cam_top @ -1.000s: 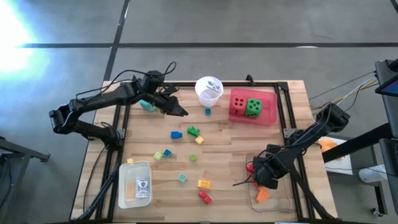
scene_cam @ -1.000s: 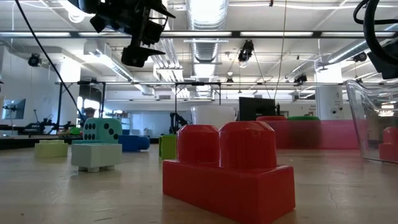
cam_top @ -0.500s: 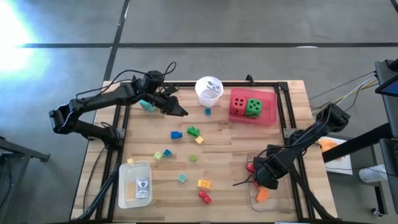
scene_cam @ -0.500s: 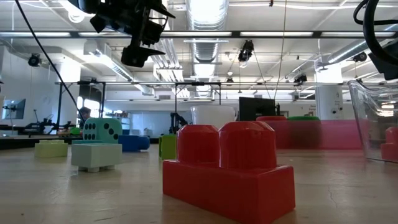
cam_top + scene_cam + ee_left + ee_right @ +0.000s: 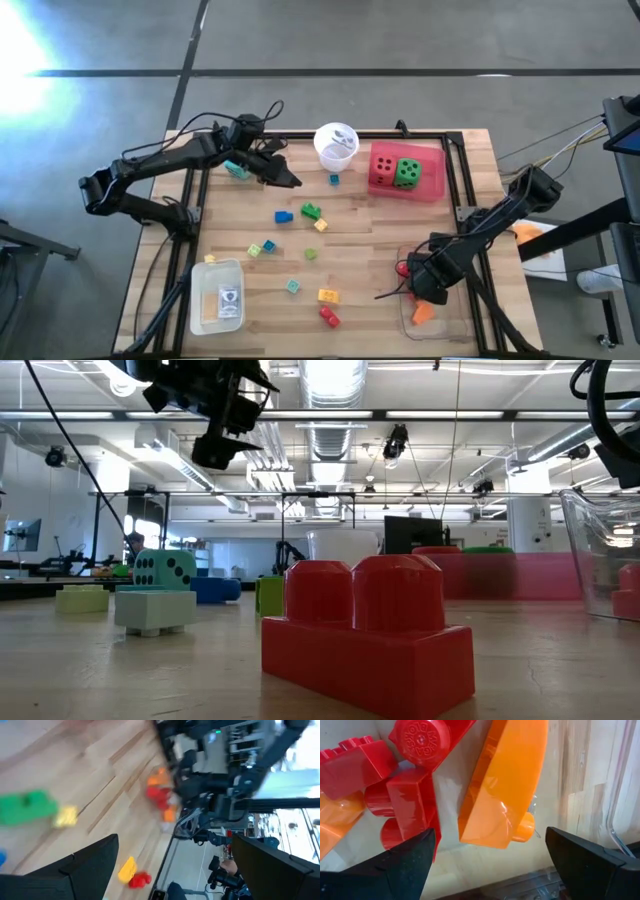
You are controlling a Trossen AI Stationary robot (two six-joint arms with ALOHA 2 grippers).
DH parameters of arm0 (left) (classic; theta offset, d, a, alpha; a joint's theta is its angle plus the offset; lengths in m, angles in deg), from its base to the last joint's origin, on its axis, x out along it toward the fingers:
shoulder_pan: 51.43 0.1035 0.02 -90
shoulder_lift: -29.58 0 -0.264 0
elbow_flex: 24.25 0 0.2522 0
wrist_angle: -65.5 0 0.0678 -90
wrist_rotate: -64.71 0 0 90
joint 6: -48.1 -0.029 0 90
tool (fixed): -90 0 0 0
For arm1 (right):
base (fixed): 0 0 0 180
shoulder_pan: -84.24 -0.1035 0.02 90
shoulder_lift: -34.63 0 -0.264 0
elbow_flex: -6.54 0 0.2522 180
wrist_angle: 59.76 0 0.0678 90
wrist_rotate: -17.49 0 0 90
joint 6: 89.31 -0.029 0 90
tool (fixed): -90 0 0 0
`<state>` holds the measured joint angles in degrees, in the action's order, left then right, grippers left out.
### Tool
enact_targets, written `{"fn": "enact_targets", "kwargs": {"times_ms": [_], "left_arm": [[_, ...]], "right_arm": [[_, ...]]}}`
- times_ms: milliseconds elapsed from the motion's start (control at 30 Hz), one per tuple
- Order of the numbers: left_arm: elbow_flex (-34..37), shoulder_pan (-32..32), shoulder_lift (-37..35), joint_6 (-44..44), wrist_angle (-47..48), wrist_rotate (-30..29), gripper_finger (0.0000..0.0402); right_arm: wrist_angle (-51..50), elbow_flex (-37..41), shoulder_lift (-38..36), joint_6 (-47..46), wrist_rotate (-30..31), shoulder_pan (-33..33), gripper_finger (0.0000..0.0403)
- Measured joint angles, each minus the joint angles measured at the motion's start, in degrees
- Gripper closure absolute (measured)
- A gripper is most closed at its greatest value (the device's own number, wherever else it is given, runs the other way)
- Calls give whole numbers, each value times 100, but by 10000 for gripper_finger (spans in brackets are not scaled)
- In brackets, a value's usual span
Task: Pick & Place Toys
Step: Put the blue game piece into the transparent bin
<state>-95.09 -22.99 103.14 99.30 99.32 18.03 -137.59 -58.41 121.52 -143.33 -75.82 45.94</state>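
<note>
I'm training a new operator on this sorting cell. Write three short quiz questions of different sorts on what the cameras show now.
1. True or false: the red die and the green die lie in the pink tray.
2. Multiple choice: the right gripper is over A) the white cup, B) the clear tray holding red and orange bricks, C) the white tray.
3. Fill in: the teal die lies on the table close by the ____ arm.

Key
1. True.
2. B; the right wrist view shows an orange brick and red bricks just beyond its open fingers.
3. Left; the left gripper hangs open past it.
</note>
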Motion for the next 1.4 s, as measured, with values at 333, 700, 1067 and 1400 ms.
{"fn": "enact_targets", "kwargs": {"times_ms": [333, 700, 1067, 1400], "left_arm": [[4, -15, 98, -1055, 2096, -938, 18], [9, -398, 124, -2276, 2428, -1870, 17], [2, -794, 646, -3692, 2575, -2116, 18], [9, -1375, 1113, -4033, 2648, -3629, 18]], "right_arm": [[-5, -545, -2, -23, 143, -8, 32], [-7, -1634, -2, -166, -136, -31, 32], [-26, -2405, -2, -702, 879, -44, 32], [4, -2679, -2, -1782, 2086, -42, 32]]}}
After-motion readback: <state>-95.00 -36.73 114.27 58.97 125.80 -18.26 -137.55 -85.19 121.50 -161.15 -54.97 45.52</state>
